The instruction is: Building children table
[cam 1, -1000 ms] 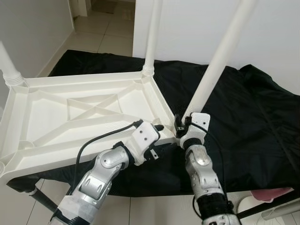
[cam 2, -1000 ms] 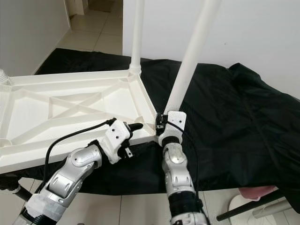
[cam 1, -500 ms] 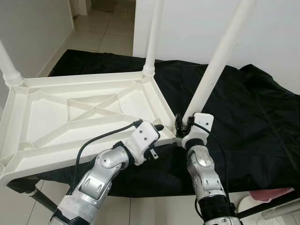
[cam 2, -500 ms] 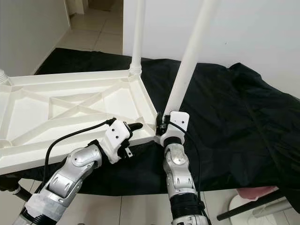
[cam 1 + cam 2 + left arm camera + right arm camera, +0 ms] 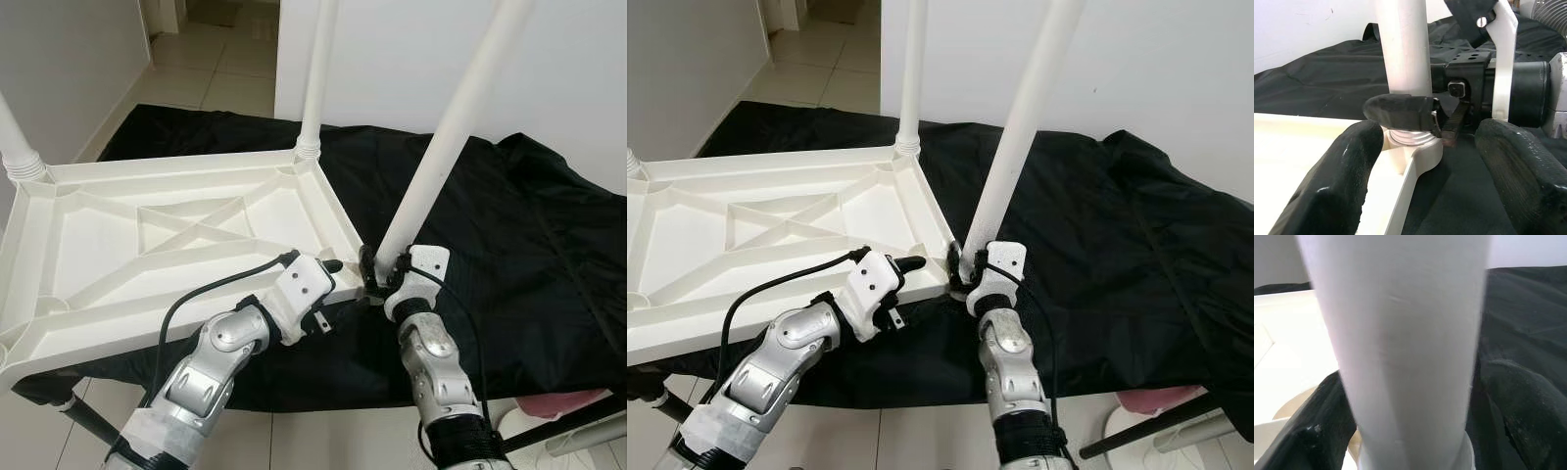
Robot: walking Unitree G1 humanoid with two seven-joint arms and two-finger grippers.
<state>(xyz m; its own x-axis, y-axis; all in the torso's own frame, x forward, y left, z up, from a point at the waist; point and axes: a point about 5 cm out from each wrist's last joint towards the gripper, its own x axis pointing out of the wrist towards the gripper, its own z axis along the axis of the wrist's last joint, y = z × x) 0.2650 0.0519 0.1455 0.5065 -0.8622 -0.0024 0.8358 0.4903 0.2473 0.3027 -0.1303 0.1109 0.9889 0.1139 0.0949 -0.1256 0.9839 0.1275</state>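
Right claw [image 5: 375, 277] open round table leg [image 5: 453, 132] base, left claw [image 5: 333, 266] seemingly apart over tabletop [image 5: 157, 235] rim.

Tabletop [image 5: 176, 235]: plain white, cross-ribbed underside. Legs [image 5: 446, 147]: same plain white. Cloth [image 5: 529, 245] beneath: solid black. Floor [image 5: 220, 78]: pale beige tiles. Gripper fingers [image 5: 1347, 181]: glossy black. Pink item [image 5: 563, 403] at cloth's edge.

A black sheet [image 5: 519, 245] covers the surface below a white wall [image 5: 578, 69]; beige floor tiles [image 5: 211, 73] stretch beyond it.
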